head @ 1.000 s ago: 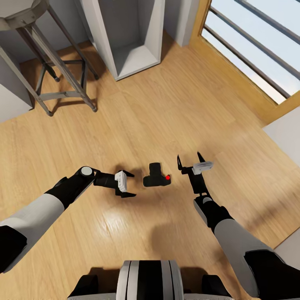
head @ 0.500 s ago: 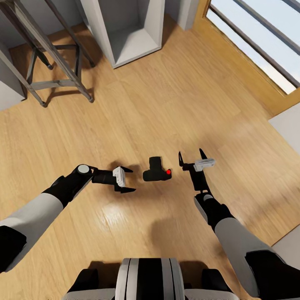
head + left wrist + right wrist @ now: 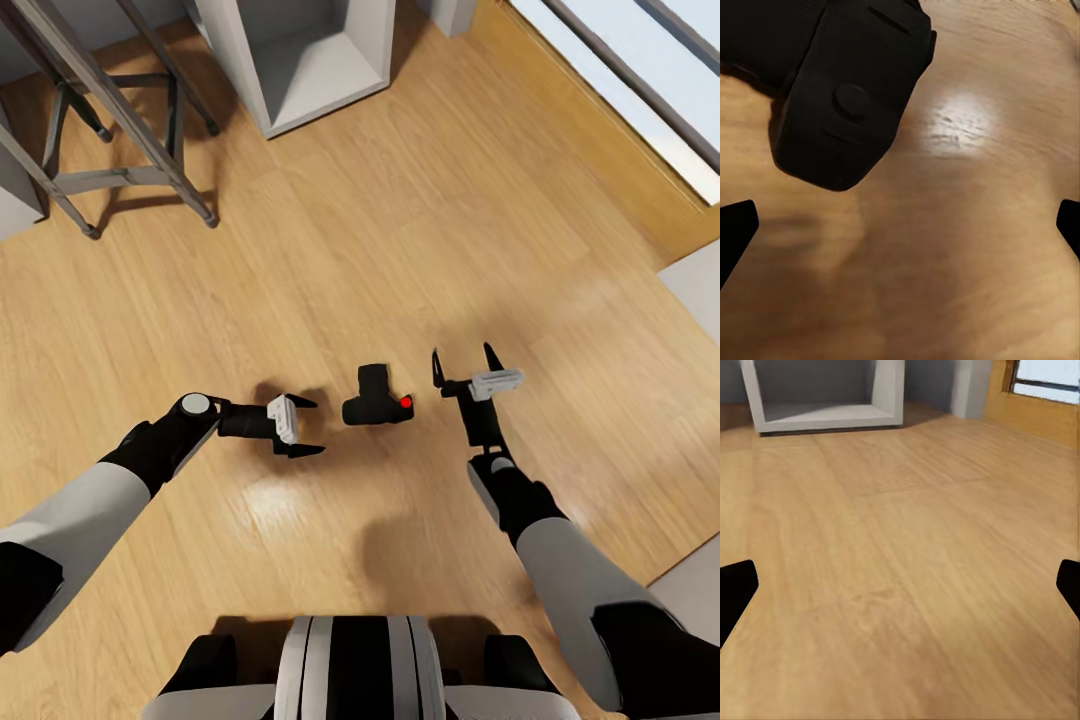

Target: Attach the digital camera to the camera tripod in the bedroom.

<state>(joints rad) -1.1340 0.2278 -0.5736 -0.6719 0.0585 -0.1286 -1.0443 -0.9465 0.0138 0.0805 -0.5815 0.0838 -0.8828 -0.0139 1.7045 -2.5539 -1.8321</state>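
**Camera on the floor between both claws, neither holding it**

Head view: the digital camera (image 3: 376, 401) lies on the wood floor (image 3: 400, 230) straight ahead of my trunk, red button toward my right. My left gripper (image 3: 303, 427) is low and just beside it, jaws spread, empty. My right gripper (image 3: 464, 359) sits near the other side, pointing away from me, jaws also spread and empty. At the far left stands a metal-legged stool (image 3: 110, 130); beyond it, white cube shelving (image 3: 300, 55). I see no tripod here.

Left wrist view: the camera body (image 3: 844, 82) is close and off toward one fingertip, not centred between the fingertips (image 3: 735, 232). Bare floor fills the gap.

Right wrist view: fingertips (image 3: 735, 589) wide apart over bare floor; shelving (image 3: 825, 397) ahead.

Note to self: my judgement is the left arm is better placed. Centre the body between the jaws first, approach square to its flat sides, close slowly so it doesn't skid on the smooth boards.
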